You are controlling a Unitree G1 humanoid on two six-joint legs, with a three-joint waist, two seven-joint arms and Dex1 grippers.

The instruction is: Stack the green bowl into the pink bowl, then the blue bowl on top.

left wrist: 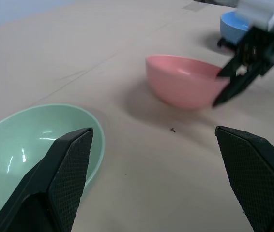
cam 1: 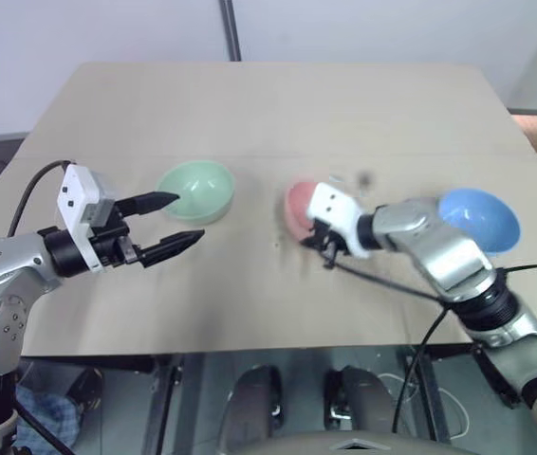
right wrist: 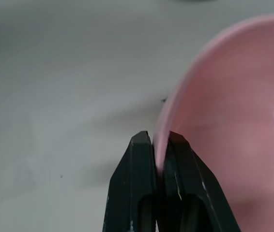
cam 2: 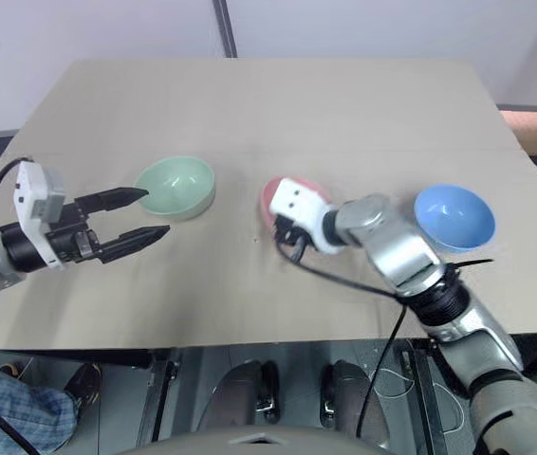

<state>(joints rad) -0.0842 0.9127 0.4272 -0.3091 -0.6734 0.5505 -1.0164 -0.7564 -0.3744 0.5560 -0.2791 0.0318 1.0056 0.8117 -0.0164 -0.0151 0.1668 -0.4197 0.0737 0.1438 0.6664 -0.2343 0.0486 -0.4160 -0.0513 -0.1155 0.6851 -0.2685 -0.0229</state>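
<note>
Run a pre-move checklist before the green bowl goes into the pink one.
1. Right end effector pinching the pink bowl rim: ok.
2. Pink bowl sitting flat on the table: not ok, it looks tipped.
3. Left end effector open: ok.
4. Green bowl gripped: not ok, fingers beside it.
5. Pink bowl empty: ok.
6. Blue bowl out of the path: ok.

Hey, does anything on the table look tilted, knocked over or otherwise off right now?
The pink bowl sits tipped rather than flat, because the right gripper has its jaws pinched on the rim. The green bowl and blue bowl rest upright.
</note>
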